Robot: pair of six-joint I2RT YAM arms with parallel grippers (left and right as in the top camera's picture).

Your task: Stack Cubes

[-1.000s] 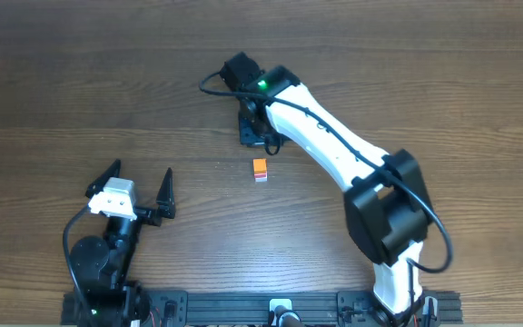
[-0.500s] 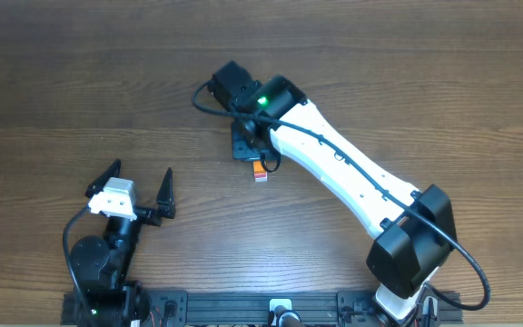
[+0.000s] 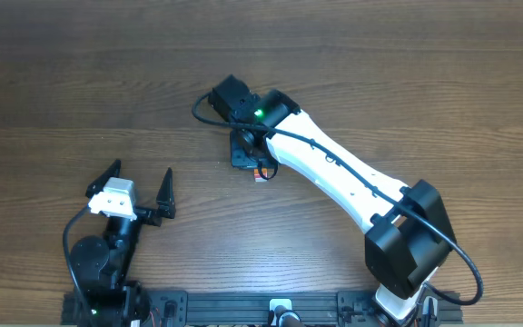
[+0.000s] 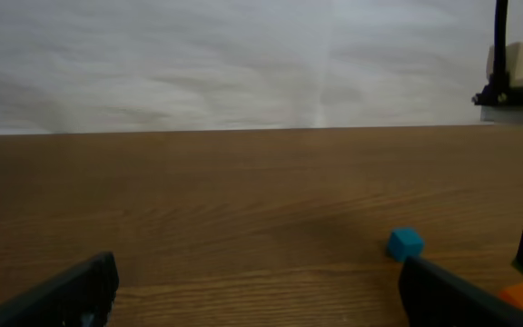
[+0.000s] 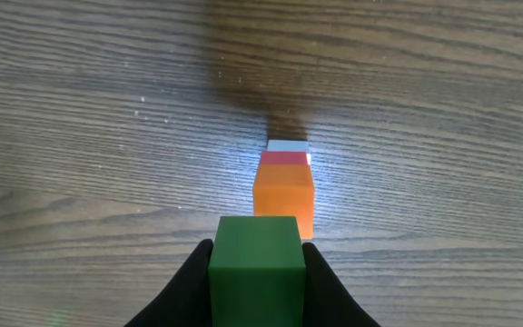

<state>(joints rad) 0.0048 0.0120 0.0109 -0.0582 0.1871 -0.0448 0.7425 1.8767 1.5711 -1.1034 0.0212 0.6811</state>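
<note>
Over the table (image 3: 443, 82) in the top view, the right gripper (image 3: 246, 153) hangs by the stack (image 3: 261, 173), and the left gripper (image 3: 140, 193) rests wide open. From the left wrist, a blue cube (image 4: 405, 243) lies loose and unstacked. From the right wrist, the fingers clamp a green cube (image 5: 254, 259) just short of the orange-topped stack, not yet placed.

Your top camera hangs over the table (image 3: 62, 73) and looks straight down, from high enough to take in the whole work area. Your left wrist camera sits well above the wood, and faces level across it to a pale wall (image 4: 243, 64). Your right wrist camera looks steeply down from close above the stack (image 5: 284, 186), with the green cube (image 5: 255, 263) right under the lens. The top and right wrist views share that stack and the wood around it.
</note>
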